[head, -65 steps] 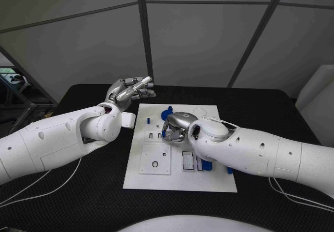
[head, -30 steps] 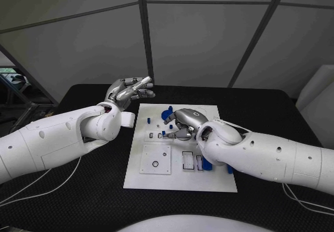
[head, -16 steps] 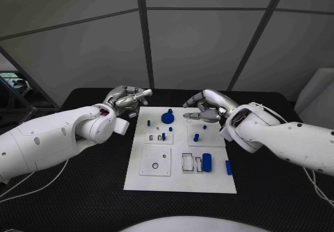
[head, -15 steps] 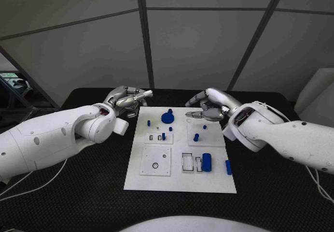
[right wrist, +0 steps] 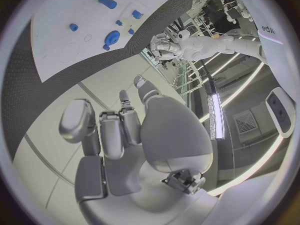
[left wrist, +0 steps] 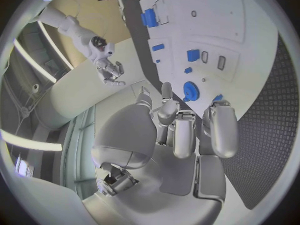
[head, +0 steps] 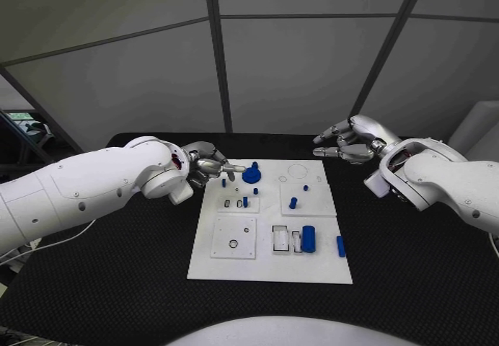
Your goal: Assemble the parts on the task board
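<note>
Although the blue gear [head: 251, 175] sits near the far edge of the task board [head: 268, 268], most of the parts lie loose further in: a blue oblong block [head: 308, 238] in its slot beside an empty rectangular recess, a small blue pin [head: 340, 247] flat near the board's right edge, and short pegs [head: 293, 203] standing in the middle plates. These pieces look like rigid, light plastic, smooth enough to slip, so a fingertip pinch across the flat sides of the block, or around the gear's rim, would likely serve best. The left hand [head: 211, 166] hovers at the board's far-left corner just beside the gear, fingers partly curled and holding nothing as far as the wrist view shows. The right hand [head: 348, 142] is raised beyond the board's far-right corner, fingers loosely curled and empty.
</note>
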You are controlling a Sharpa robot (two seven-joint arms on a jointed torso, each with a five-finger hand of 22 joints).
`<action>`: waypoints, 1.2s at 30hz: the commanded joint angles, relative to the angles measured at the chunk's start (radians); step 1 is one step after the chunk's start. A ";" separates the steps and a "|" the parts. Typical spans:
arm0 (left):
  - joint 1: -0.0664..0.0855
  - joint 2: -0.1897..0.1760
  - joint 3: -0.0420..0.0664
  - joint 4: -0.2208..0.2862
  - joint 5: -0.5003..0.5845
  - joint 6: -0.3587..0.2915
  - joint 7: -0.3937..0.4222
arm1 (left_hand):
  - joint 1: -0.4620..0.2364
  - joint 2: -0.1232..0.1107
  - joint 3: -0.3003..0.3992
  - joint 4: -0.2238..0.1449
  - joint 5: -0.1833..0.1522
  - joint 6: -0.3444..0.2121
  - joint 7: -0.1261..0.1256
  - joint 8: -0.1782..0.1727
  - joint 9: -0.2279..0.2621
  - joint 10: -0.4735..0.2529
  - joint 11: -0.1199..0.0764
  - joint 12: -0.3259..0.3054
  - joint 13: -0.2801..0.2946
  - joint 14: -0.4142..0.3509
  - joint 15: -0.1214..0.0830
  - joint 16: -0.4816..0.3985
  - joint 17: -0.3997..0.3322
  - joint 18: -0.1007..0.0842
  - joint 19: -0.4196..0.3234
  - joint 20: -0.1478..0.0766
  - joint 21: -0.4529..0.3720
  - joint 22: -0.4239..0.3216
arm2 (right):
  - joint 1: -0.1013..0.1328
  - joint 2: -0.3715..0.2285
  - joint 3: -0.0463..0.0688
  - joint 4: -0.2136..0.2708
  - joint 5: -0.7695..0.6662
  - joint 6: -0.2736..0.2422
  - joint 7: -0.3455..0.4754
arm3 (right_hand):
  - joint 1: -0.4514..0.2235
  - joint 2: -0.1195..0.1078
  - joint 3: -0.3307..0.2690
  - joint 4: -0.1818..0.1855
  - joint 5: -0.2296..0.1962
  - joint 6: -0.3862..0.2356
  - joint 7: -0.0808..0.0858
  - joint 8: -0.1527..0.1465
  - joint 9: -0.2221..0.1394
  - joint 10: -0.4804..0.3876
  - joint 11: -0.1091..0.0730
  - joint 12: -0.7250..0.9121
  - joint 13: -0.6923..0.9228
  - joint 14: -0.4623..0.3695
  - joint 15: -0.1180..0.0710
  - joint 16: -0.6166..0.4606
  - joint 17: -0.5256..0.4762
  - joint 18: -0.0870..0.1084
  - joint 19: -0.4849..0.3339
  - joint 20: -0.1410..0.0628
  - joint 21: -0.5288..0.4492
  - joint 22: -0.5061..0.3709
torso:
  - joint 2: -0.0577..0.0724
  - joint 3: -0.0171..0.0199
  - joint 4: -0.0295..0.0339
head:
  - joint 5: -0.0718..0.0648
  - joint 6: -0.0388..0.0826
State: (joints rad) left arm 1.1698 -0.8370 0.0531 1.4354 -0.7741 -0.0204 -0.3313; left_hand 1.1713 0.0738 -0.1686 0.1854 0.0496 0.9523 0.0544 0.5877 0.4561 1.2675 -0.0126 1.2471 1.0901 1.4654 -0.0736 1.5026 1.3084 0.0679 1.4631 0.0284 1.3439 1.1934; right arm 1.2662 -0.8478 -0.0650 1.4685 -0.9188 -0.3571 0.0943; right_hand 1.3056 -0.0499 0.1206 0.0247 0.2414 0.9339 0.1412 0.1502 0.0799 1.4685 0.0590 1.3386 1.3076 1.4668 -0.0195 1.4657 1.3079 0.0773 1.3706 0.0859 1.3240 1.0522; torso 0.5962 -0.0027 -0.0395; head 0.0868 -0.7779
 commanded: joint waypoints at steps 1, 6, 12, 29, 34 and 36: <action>0.013 0.027 -0.013 -0.017 -0.169 0.060 -0.166 | -0.008 0.004 -0.017 0.007 -0.003 -0.044 0.006 0.023 0.036 -0.007 0.001 0.003 0.004 0.072 -0.003 -0.002 0.156 0.000 0.002 -0.003 0.007 0.011 | 0.003 0.006 0.001 -0.007 0.011 0.027 0.009 | 0.000 0.004 0.001 -0.006 0.004 0.008 0.002 0.006 0.001 0.007 -0.007 -0.003 0.056 0.063 -0.003 -0.008 0.109 0.018 -0.006 0.000 -0.007 -0.003 | -0.004 0.0066 0.0027 | 0.000 -0.006; 0.036 0.080 -0.053 -0.048 -0.191 0.062 -0.233 | -0.029 -0.006 -0.052 0.028 -0.003 -0.105 0.026 -0.017 0.027 -0.014 0.017 0.000 0.000 0.072 0.009 -0.003 0.157 -0.003 0.004 0.004 0.014 0.023 | 0.003 0.017 0.001 -0.014 -0.012 0.031 0.003 | -0.001 0.004 0.000 -0.007 0.004 0.006 0.002 0.006 0.000 0.006 -0.007 -0.006 0.053 0.062 -0.004 -0.010 0.106 0.018 -0.007 -0.001 -0.009 -0.006 | -0.004 0.0048 0.0018 | 0.005 -0.010; 0.053 0.128 -0.084 -0.076 -0.197 0.067 -0.256 | -0.028 -0.004 -0.061 0.033 -0.003 -0.113 0.032 -0.032 0.020 -0.012 0.022 0.002 0.003 0.072 0.014 -0.003 0.157 -0.005 0.008 0.009 0.022 0.036 | 0.003 0.028 0.001 -0.022 -0.024 0.031 -0.005 | -0.002 0.003 -0.002 -0.007 0.005 0.004 0.002 0.005 -0.001 0.006 -0.007 -0.008 0.052 0.062 -0.004 -0.011 0.104 0.019 -0.008 -0.001 -0.011 -0.009 | -0.004 0.0043 -0.0002 | 0.003 -0.015; 0.072 0.202 -0.137 -0.111 -0.198 0.095 -0.268 | 0.000 0.008 -0.060 0.023 -0.002 -0.091 0.031 -0.034 0.018 -0.010 0.023 0.007 0.009 0.072 0.016 -0.004 0.158 -0.006 0.011 0.014 0.031 0.050 | 0.003 0.052 0.001 -0.045 -0.033 0.034 -0.021 | -0.007 0.002 -0.008 -0.007 0.009 -0.002 0.002 0.002 -0.004 0.004 -0.007 -0.015 0.046 0.061 -0.004 -0.017 0.099 0.020 -0.010 -0.001 -0.017 -0.018 | -0.002 0.0042 0.0017 | 0.001 -0.026; 0.072 0.213 -0.138 -0.117 -0.198 0.104 -0.269 | 0.004 0.010 -0.060 0.021 -0.002 -0.085 0.029 -0.032 0.020 -0.010 0.022 0.007 0.009 0.072 0.015 -0.004 0.158 -0.006 0.011 0.014 0.032 0.051 | 0.003 0.057 0.001 -0.050 -0.035 0.036 -0.025 | -0.009 0.002 -0.009 -0.006 0.010 -0.002 0.002 0.002 -0.004 0.004 -0.007 -0.016 0.045 0.061 -0.004 -0.018 0.097 0.020 -0.010 -0.002 -0.018 -0.019 | -0.002 0.0037 0.0016 | 0.000 -0.030; 0.072 0.217 -0.138 -0.119 -0.197 0.108 -0.270 | 0.005 0.010 -0.060 0.020 -0.002 -0.084 0.029 -0.031 0.020 -0.010 0.022 0.007 0.009 0.072 0.015 -0.004 0.158 -0.006 0.011 0.014 0.032 0.051 | 0.003 0.059 0.001 -0.052 -0.036 0.037 -0.026 | -0.009 0.002 -0.009 -0.006 0.010 -0.002 0.002 0.002 -0.004 0.004 -0.007 -0.016 0.045 0.061 -0.004 -0.018 0.097 0.020 -0.010 -0.002 -0.018 -0.019 | -0.003 0.0037 0.0019 | -0.001 -0.031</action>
State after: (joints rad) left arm 1.2402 -0.6228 -0.0853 1.3177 -0.9624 0.0651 -0.5909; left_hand 1.1701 0.0832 -0.2274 0.2107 0.0496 0.8615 0.0856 0.5539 0.4755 1.2581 0.0041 1.2476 1.0981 1.4653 -0.0662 1.5026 1.3081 0.0681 1.4630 0.0362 1.3701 1.2432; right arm 1.2674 -0.7909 -0.0648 1.4178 -0.9476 -0.3281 0.0731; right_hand 1.3056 -0.0499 0.1151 0.0192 0.2461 0.9339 0.1413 0.1501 0.0772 1.4684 0.0590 1.3277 1.3076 1.4669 -0.0196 1.4520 1.3076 0.0773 1.3669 0.0821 1.3087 1.0336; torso 0.5939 0.0014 -0.0382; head 0.0869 -0.8077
